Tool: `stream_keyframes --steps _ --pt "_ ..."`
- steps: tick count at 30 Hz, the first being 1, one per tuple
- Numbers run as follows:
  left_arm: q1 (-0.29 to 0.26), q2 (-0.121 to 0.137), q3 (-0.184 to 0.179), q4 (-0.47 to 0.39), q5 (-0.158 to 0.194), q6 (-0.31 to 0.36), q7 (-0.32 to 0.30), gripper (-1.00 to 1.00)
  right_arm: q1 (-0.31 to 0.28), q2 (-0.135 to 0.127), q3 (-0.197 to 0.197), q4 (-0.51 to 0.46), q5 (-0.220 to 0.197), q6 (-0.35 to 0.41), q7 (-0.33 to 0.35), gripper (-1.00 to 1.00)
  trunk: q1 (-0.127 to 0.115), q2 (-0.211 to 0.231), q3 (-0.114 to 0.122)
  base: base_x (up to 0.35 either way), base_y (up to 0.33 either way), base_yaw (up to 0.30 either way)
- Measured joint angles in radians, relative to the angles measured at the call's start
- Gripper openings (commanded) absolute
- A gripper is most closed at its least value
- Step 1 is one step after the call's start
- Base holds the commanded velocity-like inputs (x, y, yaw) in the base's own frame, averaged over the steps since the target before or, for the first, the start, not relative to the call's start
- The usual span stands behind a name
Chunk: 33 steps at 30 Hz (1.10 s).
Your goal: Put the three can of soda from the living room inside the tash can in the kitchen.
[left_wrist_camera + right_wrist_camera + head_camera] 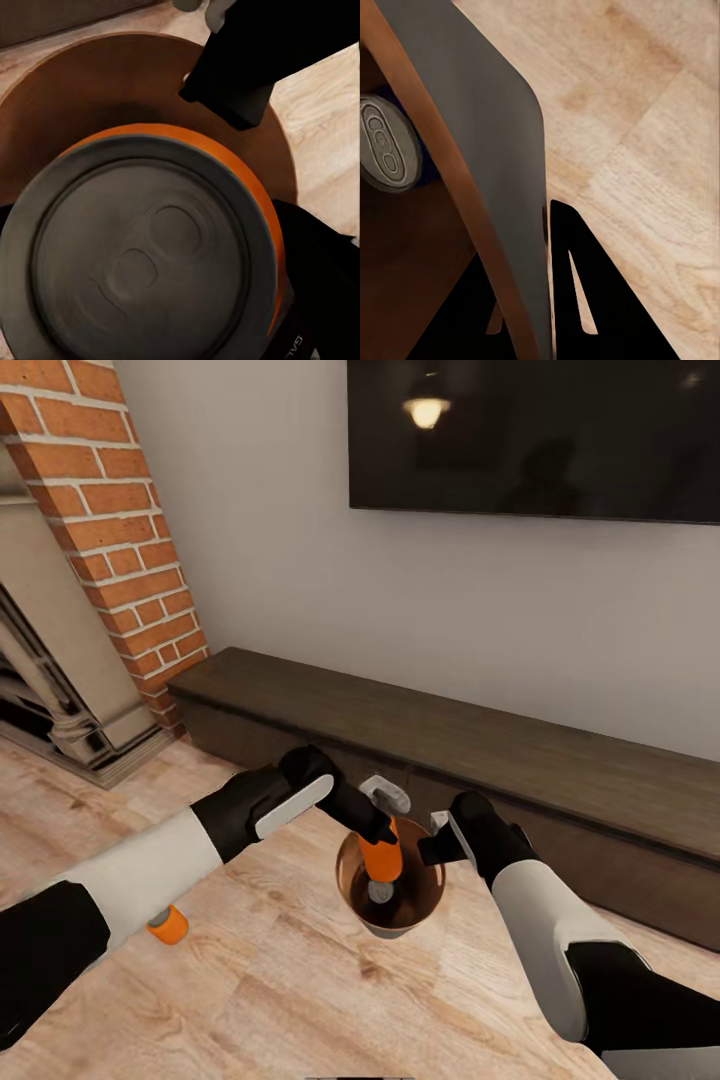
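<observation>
**Soda can held over the bin in the living room**

Orange soda can (pixel 381 860) sits upright in the left gripper (pixel 380 838), just above the open mouth of the trash can (pixel 352 908), which stands on the light wood plank floor (pixel 250 1000) in front of a long dark low cabinet (pixel 520 760). The left arm reaches in from the left, forearm angled down toward the bin, its black fingers clamped on the can's sides; in the left wrist view the can's grey top (pixel 142 259) looms close, with the coppery inside of the bin (pixel 90 90) behind it.

The right arm bends in from the right, its gripper (pixel 437 843) at the bin's rim. In the right wrist view the pale grey wall of the bin (pixel 487 142) runs between the two fingers, which are closed on it, and a dark blue can (pixel 386 146) lies inside. A second orange can (pixel 168 925) lies on the floor, partly hidden beneath the left forearm. A brick fireplace (pixel 110 530) and a wall TV (pixel 540 435) stand behind.
</observation>
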Motion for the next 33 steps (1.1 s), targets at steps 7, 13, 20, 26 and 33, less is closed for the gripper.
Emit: stream_keyframes --steps 7,13,20,26,33 --pt "0.065 -0.012 -0.015 0.023 -0.084 -0.001 0.015 -1.00 -0.010 0.001 -0.001 0.000 0.004 -0.001 0.000 -1.00 0.000 0.000 0.000 0.000 0.000 0.000" --pt "0.118 -0.037 -0.013 0.075 -0.159 -0.031 0.010 -1.00 -0.010 0.001 0.001 0.003 0.002 0.000 0.001 -1.00 0.000 0.000 0.000 0.000 0.000 0.000" --pt "0.141 -0.047 -0.015 0.083 -0.175 -0.070 0.009 -1.00 -0.011 0.001 0.000 0.002 0.000 0.000 0.001 -1.00 0.000 0.000 0.000 0.000 0.000 0.000" --pt "0.143 -0.057 -0.017 0.086 -0.169 -0.090 0.009 -1.00 -0.011 0.001 0.000 0.001 0.003 0.000 0.000 -1.00 0.000 0.000 0.000 0.000 0.000 0.000" --pt "0.143 -0.085 -0.068 0.192 -0.156 -0.139 0.006 -1.00 -0.010 0.001 0.000 0.025 -0.011 0.001 0.002 -1.00 0.000 0.000 0.000 0.000 0.000 0.000"
